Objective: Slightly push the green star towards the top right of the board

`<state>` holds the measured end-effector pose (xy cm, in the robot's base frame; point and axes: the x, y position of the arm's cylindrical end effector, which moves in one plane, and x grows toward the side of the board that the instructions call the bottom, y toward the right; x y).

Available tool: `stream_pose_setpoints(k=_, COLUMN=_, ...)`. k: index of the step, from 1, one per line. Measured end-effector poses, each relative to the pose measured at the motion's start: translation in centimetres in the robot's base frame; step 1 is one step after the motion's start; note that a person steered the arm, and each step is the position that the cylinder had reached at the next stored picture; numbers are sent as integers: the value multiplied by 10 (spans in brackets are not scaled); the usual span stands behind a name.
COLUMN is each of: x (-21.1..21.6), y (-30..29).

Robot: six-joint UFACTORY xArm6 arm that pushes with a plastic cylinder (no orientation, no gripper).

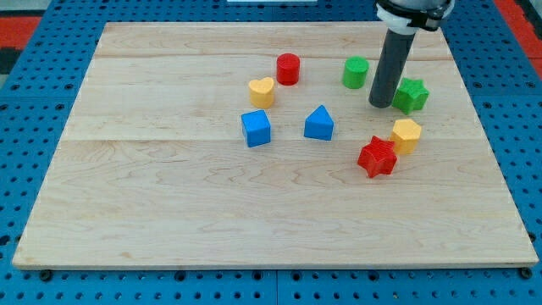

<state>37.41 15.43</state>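
Note:
The green star [412,95] lies on the wooden board [169,195] at the upper right. My tip [382,105] is the lower end of the dark rod, which comes down from the view's top. It stands just left of the green star, touching or nearly touching its left side. A green cylinder [356,73] sits up and to the left of my tip.
A yellow hexagon block [406,135] and a red star [378,157] lie below the green star. A blue triangular block [319,124], a blue cube [256,128], a yellow heart [262,91] and a red cylinder [288,69] lie further left. The board's right edge is close to the star.

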Motion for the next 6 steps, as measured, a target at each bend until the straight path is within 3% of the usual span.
stream_pose_setpoints(k=2, x=67, y=27)
stream_pose_setpoints(k=3, x=58, y=88)
stream_pose_setpoints(k=4, x=47, y=47)
stream_pose_setpoints(k=5, x=6, y=33)
stream_pose_setpoints(k=6, x=26, y=83)
